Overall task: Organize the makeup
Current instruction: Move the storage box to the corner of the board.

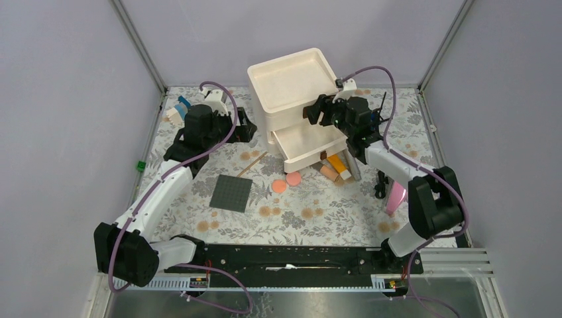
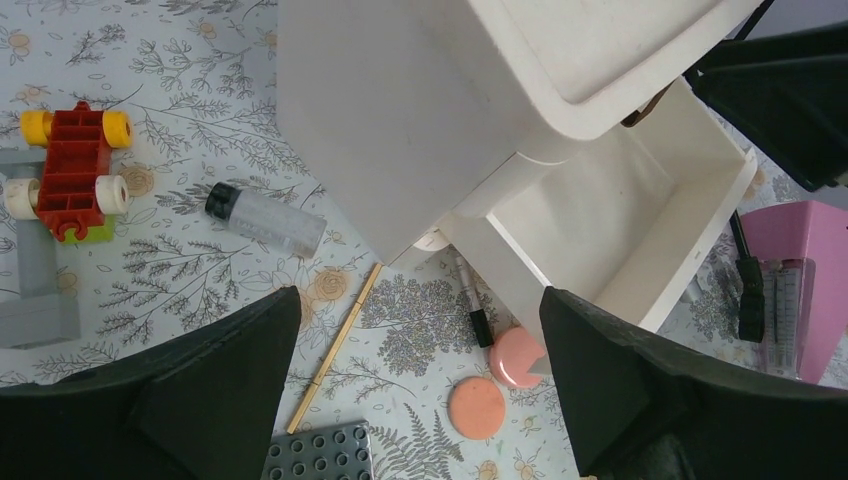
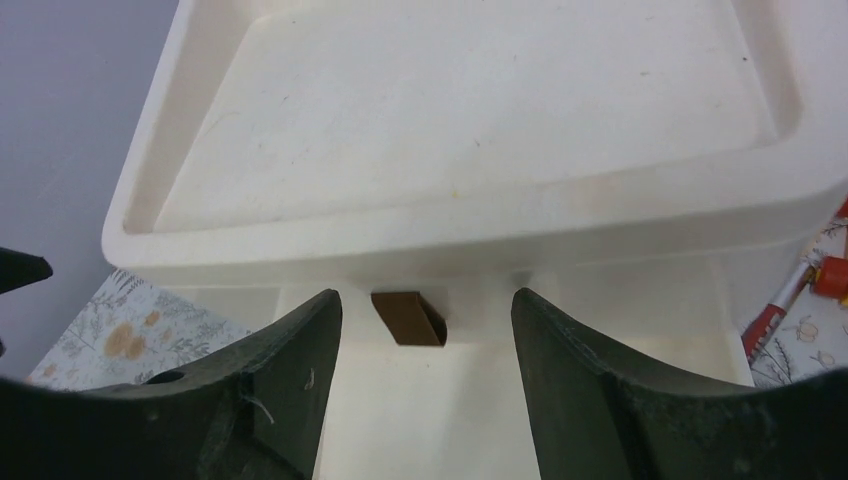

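The makeup lies on the floral mat around a white organizer [image 1: 291, 79] whose lower drawer [image 2: 640, 215] is pulled open and empty. Two salmon-pink discs [image 2: 476, 407] [image 2: 510, 358] lie before the drawer, next to a thin black-tipped brush [image 2: 473, 312] and a wooden stick [image 2: 335, 345]. A black-capped clear bottle [image 2: 265, 218] lies left of the organizer. An orange tube [image 1: 338, 162], a beige tube [image 1: 327, 171] and a silver-grey tube [image 1: 353, 169] lie at the drawer's right. My left gripper [image 2: 418, 300] hangs open above the mat, holding nothing. My right gripper [image 3: 425, 300] is open, its jaws either side of a brown tab [image 3: 408, 318] under the top tray.
A grey baseplate [image 1: 232, 193] lies at the front left of the mat. A red toy car [image 2: 72, 170] and a grey brick [image 2: 35, 300] sit at the left. A pink holder [image 1: 396, 197] stands at the right, a green brick [image 1: 141, 165] off the mat's left edge.
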### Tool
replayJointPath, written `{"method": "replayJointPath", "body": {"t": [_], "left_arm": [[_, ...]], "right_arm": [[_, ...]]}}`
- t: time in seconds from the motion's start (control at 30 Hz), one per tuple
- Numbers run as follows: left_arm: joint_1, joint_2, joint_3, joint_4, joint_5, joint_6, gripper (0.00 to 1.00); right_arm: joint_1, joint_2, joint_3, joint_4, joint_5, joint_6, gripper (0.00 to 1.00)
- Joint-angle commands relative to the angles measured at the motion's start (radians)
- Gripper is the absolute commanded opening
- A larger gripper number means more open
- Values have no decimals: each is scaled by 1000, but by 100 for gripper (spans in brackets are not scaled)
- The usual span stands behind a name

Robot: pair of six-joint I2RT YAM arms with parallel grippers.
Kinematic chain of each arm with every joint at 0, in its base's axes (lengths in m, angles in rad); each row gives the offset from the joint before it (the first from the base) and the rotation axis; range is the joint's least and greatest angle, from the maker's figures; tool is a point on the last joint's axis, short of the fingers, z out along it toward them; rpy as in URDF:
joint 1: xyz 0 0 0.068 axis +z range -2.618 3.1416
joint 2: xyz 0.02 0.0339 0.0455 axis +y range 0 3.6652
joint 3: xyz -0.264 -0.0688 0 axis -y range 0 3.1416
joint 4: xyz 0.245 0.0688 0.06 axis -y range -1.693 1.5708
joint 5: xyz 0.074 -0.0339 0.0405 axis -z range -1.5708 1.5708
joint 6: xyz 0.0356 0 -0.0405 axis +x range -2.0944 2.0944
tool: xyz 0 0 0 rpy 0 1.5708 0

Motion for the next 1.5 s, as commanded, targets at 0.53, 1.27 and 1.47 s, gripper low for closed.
{"method": "replayJointPath", "body": {"t": [0.53, 1.27, 1.47], "left_arm": [[12, -40, 5, 50, -15, 38, 99], [22, -56, 13, 20, -95, 37, 99], [29, -71, 17, 3, -177, 30, 99]], "right_arm": [[17, 359, 439, -67, -62, -26, 69], [257, -58, 201, -362, 345, -87, 70], [433, -117, 100, -463, 527, 8, 71]]}}
